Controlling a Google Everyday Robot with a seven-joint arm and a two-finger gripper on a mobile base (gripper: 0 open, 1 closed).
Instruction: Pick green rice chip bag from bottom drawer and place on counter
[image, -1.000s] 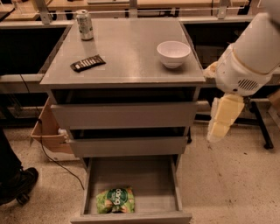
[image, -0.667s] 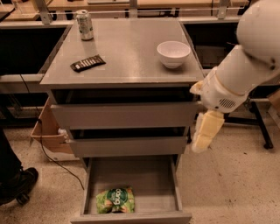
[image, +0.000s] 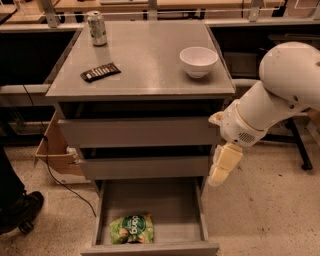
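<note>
The gripper (image: 222, 167) hung empty near the open bottom drawer (image: 167, 210), where the green rice chip bag (image: 132, 229) lay, and the gripper was fully open.

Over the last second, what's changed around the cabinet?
The gripper swung down toward the cabinet's right edge, above the bottom drawer; nothing grasped. The green rice chip bag stays at the drawer's front. The can, bowl and wrapper on the counter are unmoved.
</note>
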